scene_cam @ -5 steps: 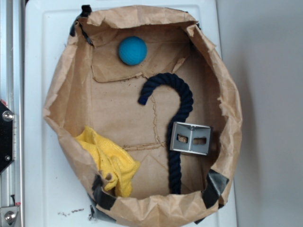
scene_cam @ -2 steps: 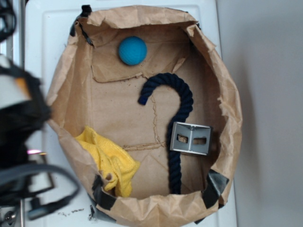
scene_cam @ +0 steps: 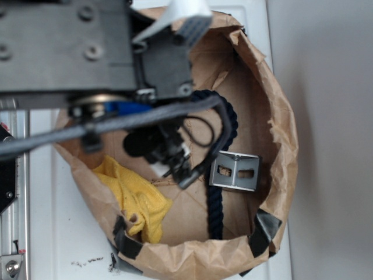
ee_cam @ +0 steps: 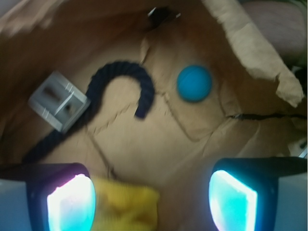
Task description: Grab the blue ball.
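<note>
Gripper high over the torn brown paper bag point(scene_cam: 280, 116), ball not yet reached.

Exterior view: the black arm covers the bag's upper left and hides the ball; the gripper cannot be made out; the dark navy twisted rope point(scene_cam: 217, 210) and grey metal bracket point(scene_cam: 234, 170) show at right.
Wrist view: the small teal-blue ball point(ee_cam: 194, 83) lies on the bag floor, ahead of the gripper point(ee_cam: 151, 197) and slightly toward its right finger, well apart. The fingers are spread wide, holding nothing. Rope's end lies just left of the ball; the bag wall rises close on the right, leaving little room there.
</note>
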Robot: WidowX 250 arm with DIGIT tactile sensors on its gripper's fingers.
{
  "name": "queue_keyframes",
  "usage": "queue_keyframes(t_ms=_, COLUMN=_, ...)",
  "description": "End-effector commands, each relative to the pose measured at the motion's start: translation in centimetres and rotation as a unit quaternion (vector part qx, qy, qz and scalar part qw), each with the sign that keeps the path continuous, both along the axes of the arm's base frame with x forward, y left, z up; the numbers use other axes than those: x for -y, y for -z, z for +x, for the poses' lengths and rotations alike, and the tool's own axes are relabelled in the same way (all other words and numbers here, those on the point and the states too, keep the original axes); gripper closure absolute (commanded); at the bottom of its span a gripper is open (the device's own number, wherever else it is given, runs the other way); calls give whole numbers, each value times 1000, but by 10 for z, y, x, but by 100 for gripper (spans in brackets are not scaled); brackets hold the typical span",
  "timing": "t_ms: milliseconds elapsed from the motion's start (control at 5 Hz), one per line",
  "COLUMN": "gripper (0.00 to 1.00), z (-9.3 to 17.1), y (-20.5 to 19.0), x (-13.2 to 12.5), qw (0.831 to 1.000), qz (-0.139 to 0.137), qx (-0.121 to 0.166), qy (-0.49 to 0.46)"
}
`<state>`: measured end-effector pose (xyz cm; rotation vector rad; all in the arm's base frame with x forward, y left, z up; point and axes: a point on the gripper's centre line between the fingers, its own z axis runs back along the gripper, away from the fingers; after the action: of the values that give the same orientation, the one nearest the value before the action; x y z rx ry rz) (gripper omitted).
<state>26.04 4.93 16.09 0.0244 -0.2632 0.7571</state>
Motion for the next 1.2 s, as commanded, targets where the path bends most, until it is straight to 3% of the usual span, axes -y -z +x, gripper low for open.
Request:
queue_keyframes(t_ms=0, gripper=0, z=-12, y=17, x=-48, qw=987, qz=31, qx=42, qy=-154)
queue_keyframes(t_ms=200, gripper=0, z=0, y=33, x=-59, qw=987, qz=38, qx=24, qy=-155)
queue_keyframes(t_ms=1000, gripper=0, z=0, y=33, x=-59, qw=987, qz=38, qx=24, qy=-155)
